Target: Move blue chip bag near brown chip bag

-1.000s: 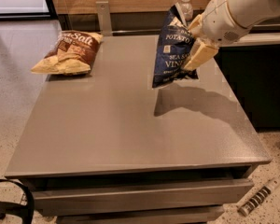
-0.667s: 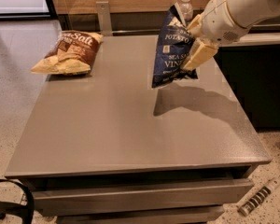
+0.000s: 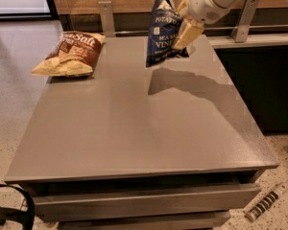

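The blue chip bag (image 3: 162, 30) hangs upright in the air above the far middle of the grey table (image 3: 134, 123), its white lettering facing me. My gripper (image 3: 185, 28) comes in from the upper right and is shut on the bag's right side, holding it clear of the tabletop. The bag's shadow falls on the table just below and to the right. The brown chip bag (image 3: 70, 54) with its pale yellow lower part lies flat at the table's far left corner, well to the left of the held bag.
A wooden wall panel with metal brackets (image 3: 105, 14) runs behind the table. A dark counter (image 3: 259, 75) stands at the right. A speckled floor lies to the left, and a ribbed object (image 3: 266, 202) lies on the floor at bottom right.
The gripper and the blue chip bag have moved up and to the left, toward the brown bag. The brown bag has not moved.
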Robot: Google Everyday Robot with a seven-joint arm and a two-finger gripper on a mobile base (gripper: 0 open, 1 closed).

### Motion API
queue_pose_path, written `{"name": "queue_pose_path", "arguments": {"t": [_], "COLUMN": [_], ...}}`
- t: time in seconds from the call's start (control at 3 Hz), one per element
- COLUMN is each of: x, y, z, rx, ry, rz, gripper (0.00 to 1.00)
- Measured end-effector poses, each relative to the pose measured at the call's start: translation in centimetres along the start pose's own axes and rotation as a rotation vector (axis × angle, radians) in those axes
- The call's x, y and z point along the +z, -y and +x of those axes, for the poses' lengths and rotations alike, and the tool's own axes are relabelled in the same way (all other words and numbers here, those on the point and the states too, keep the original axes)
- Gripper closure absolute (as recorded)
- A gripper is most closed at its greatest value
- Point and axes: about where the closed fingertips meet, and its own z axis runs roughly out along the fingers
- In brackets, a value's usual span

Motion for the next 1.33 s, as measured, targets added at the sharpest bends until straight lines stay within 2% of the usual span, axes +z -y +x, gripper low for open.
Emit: {"name": "queue_pose_path", "arguments": {"t": [0.33, 0.67, 1.33], "x": [2.7, 5.3, 10.3], "y": [3.6, 6.1, 9.0], "z": [-1.5, -3.6, -6.0], "rx": [-0.025, -0.034, -0.046], "ry": [0.001, -0.004, -0.027], "rz": [0.039, 0.084, 0.123], "gripper": [1.00, 1.00, 1.00]}}
